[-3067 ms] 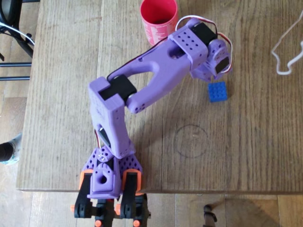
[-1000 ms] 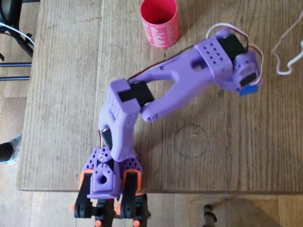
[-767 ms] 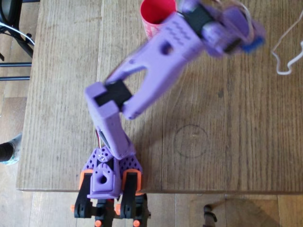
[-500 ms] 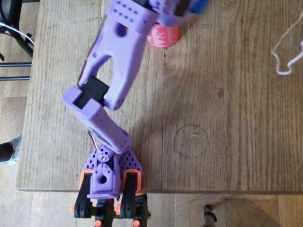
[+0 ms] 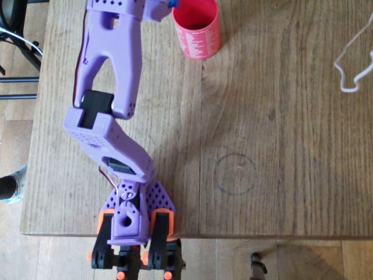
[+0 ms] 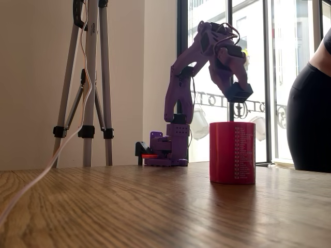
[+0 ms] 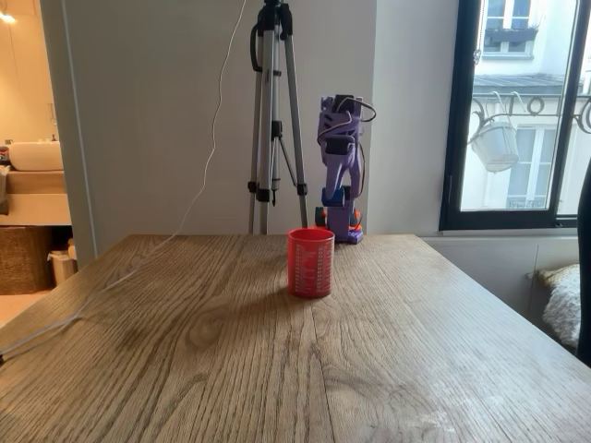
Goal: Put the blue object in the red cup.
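Note:
The red cup (image 5: 197, 29) stands upright near the table's far edge; it also shows in both fixed views (image 6: 232, 152) (image 7: 310, 262). The purple arm reaches over to it. In a fixed view my gripper (image 6: 237, 89) hangs a short way above the cup's mouth, shut on the blue object (image 6: 239, 93), which looks dark against the window light. Overhead, only a sliver of the blue object (image 5: 173, 3) shows at the top edge, just left of the cup's rim. The fingers are mostly cut off there.
The arm's base (image 5: 131, 216) sits at the wooden table's (image 5: 280, 146) near edge. A white cable (image 5: 349, 64) lies at the right. A tripod (image 6: 88, 77) stands behind the table, and a person (image 6: 310, 119) stands at the right.
The arm closed on the blue object where it lay right of the cup, lifted it and swung left, carrying it to just above the cup.

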### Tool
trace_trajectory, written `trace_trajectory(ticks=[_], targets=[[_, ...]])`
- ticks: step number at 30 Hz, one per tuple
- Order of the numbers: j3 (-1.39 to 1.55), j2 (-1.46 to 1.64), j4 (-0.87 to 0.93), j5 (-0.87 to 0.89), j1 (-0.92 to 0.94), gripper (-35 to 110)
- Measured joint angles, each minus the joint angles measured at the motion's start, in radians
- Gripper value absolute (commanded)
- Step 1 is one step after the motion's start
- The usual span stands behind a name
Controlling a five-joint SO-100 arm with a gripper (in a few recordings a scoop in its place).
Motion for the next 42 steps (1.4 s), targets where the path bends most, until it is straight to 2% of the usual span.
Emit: trace_trajectory(ticks=[8, 19, 20, 22, 24, 36, 37, 38, 39, 42], targets=[[0.003, -0.048, -0.091, -0.040, 0.072, 1], [0.018, -0.075, -0.156, -0.064, 0.069, 1], [0.021, -0.075, -0.156, -0.064, 0.071, 8], [0.032, -0.075, -0.156, -0.074, 0.077, 46], [0.043, -0.075, -0.153, -0.084, 0.083, 57], [0.055, -0.075, -0.153, -0.086, 0.127, 53], [0.055, -0.075, -0.153, -0.086, 0.130, 47], [0.055, -0.075, -0.153, -0.087, 0.133, 16], [0.055, -0.075, -0.153, -0.092, 0.135, 1], [0.055, -0.075, -0.153, -0.094, 0.138, 1]])
